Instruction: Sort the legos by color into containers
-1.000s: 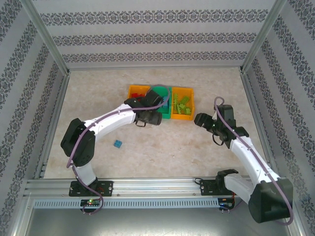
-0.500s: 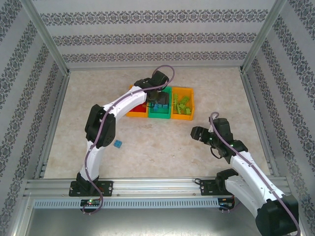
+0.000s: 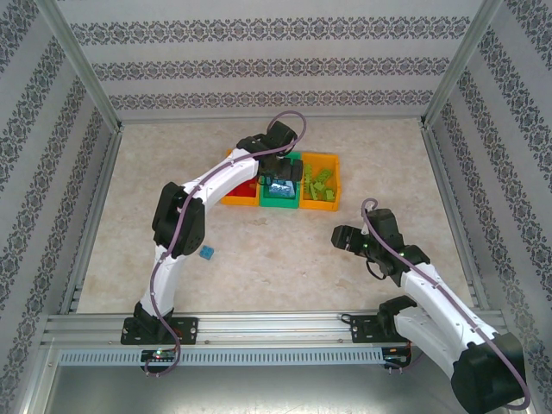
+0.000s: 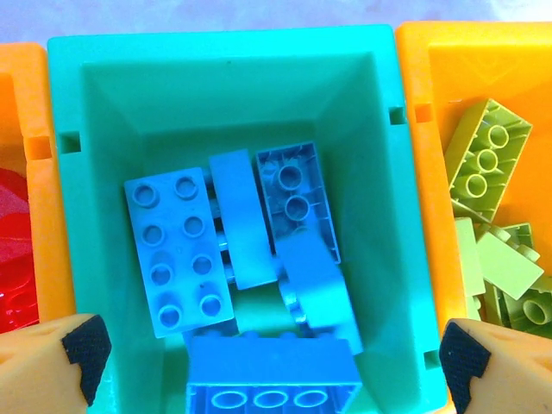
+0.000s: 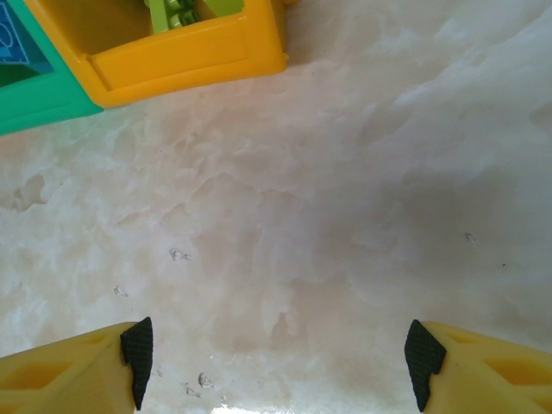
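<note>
The left gripper (image 4: pixel 266 349) hangs over the green bin (image 4: pixel 224 43), jaws spread wide with nothing between the pads (image 4: pixel 82 345). Under it lie the blue bricks (image 4: pixel 177 250), heaped at odd angles. The left orange bin (image 4: pixel 21 103) shows red bricks (image 4: pixel 13 259), the right orange bin (image 4: pixel 483 52) lime bricks (image 4: pixel 483 159). The right gripper (image 5: pixel 276 354) hovers over bare table (image 5: pixel 345 216) just off that bin's corner, also wide and empty. One loose brick (image 3: pixel 207 252), blue, lies on the table close beside the left arm's own lower link, well apart from the bins.

The risks, as I judge them: the loose brick sits awkwardly near the arm's base, so the arm would have to fold back tightly to reach it. A link or the cable (image 3: pixel 290 116) (it loops high above the bins) could knock the brick away or snag a rim. If the gripper dropped lower here, its wide fingers could catch the green bin's walls and drag all three joined bins. The blue heap is uneven, so another brick dropped on it might bounce into a neighbour.

The table is pale, mottled like marble and looks smooth, so a nudged brick would likely slide. Patterned walls (image 3: pixel 276 60) close three sides, with metal posts (image 3: pixel 79 67) at the corners and a rail (image 3: pixel 259 328) along the near edge
</note>
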